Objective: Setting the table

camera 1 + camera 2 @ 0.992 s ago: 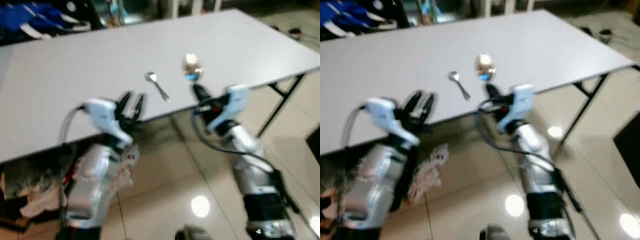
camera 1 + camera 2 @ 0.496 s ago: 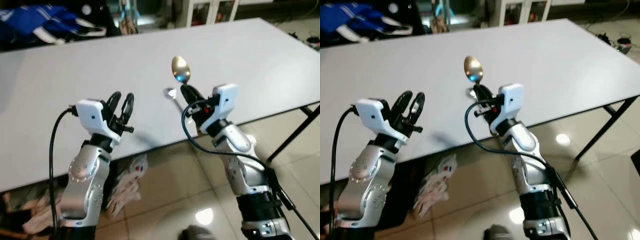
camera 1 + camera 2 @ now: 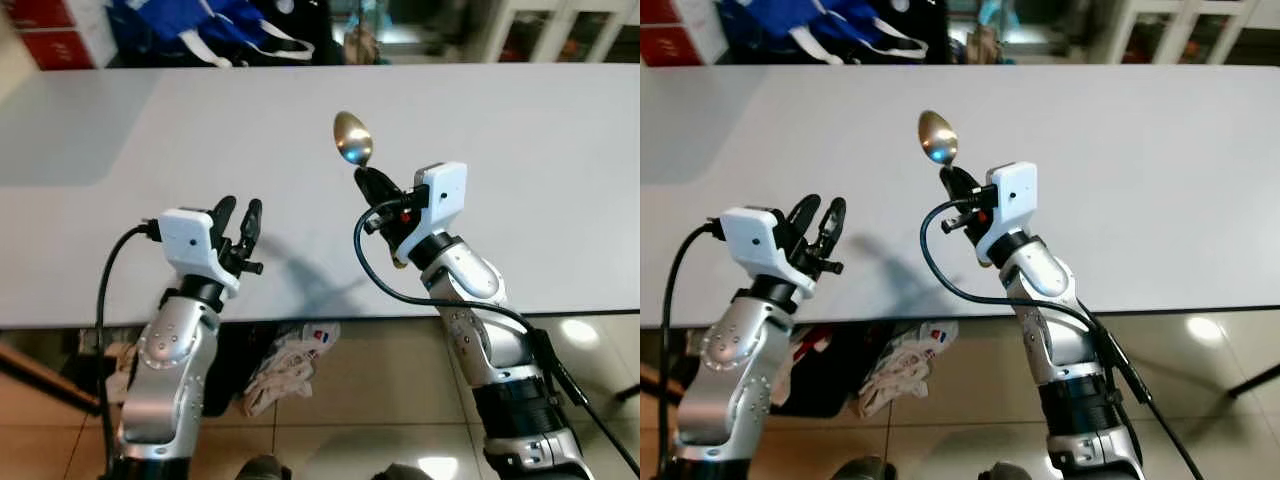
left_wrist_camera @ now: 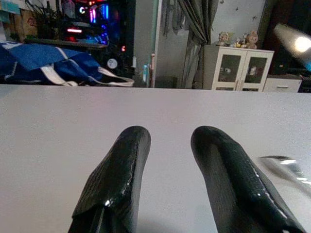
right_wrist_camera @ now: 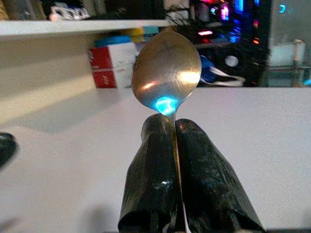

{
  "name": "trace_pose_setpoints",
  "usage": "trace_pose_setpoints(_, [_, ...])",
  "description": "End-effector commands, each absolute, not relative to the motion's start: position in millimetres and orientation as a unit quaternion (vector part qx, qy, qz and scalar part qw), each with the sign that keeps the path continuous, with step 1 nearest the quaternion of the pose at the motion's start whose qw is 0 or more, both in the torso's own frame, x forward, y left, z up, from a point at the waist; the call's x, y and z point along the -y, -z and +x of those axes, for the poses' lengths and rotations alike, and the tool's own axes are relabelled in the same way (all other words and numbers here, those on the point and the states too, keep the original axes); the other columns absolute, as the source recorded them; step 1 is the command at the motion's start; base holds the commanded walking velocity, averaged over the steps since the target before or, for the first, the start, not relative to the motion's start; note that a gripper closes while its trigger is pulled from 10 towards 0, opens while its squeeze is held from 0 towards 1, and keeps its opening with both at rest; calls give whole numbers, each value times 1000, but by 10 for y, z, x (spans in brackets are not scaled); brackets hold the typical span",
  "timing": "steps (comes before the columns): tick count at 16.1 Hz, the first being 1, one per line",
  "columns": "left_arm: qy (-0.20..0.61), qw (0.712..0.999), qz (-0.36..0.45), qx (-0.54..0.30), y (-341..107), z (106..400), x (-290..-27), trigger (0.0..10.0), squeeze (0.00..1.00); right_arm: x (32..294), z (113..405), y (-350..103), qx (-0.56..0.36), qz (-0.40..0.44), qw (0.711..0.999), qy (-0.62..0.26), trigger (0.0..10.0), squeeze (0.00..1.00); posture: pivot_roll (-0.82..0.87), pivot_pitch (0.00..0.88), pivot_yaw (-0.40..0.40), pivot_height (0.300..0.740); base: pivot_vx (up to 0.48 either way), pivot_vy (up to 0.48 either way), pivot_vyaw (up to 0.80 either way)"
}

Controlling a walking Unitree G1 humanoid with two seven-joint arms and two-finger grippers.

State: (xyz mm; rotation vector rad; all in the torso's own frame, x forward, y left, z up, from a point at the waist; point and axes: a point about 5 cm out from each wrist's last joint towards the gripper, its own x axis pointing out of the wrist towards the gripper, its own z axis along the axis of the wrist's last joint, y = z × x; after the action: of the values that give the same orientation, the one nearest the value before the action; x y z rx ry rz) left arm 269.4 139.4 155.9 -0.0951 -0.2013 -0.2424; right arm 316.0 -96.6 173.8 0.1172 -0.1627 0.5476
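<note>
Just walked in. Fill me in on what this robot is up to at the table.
The robot stands at the near edge of a long white table, setting it. Its right claw is shut on the handle of a spoon, holding it upright above the tabletop with the bowl on top. The left claw is open, holds nothing and hovers over the table's near edge. A blue bag lies past the table's far side.

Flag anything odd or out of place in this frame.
Nothing is spilled or damaged. The right gripper holds a spoon upright, bowl up, above the white table. Under the table's near edge, crumpled cloth lies on the floor, which looks untidy. The left gripper is open.
</note>
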Motion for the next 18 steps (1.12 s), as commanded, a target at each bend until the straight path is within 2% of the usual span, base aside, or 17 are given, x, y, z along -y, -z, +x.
trace_pose_setpoints(1, [138, 983, -47, 112, -1618, 2688, -1308, 10000, 0, 1068, 3183, -1704, 68, 49, 966, -244, 10000, 0, -156, 88, 18, 740, 0, -446, 0])
trace_pose_setpoints(5, [111, 987, -51, 108, -1616, 2718, -1358, 10000, 0, 1045, 3212, -1644, 40, 20, 974, -222, 10000, 0, -159, 94, 19, 740, 0, -402, 0])
trace_pose_setpoints(9, [91, 988, -57, 109, -1634, 2714, -1393, 10000, 0, 941, 3299, -1599, 14, 26, 980, -194, 10000, 0, -160, 114, 19, 740, 0, 0, 0])
trace_pose_setpoints(12, [87, 989, -56, 108, -1658, 2663, -1394, 10000, 0, 793, 3523, -1602, -8, 10, 987, -162, 10000, 0, -153, 146, 21, 740, 0, 0, 0])
trace_pose_setpoints(14, [86, 989, -55, 106, -1682, 2564, -1382, 10000, 0, 762, 3701, -1685, -13, 27, 989, -142, 10000, 0, -130, 189, 19, 740, 0, 0, 0])
trace_pose_setpoints(18, [85, 990, -38, 103, -1764, 2362, -1370, 10000, 0, 736, 3856, -1806, -1, 31, 990, -136, 10000, 0, -71, 260, 10, 740, 0, 0, 0])
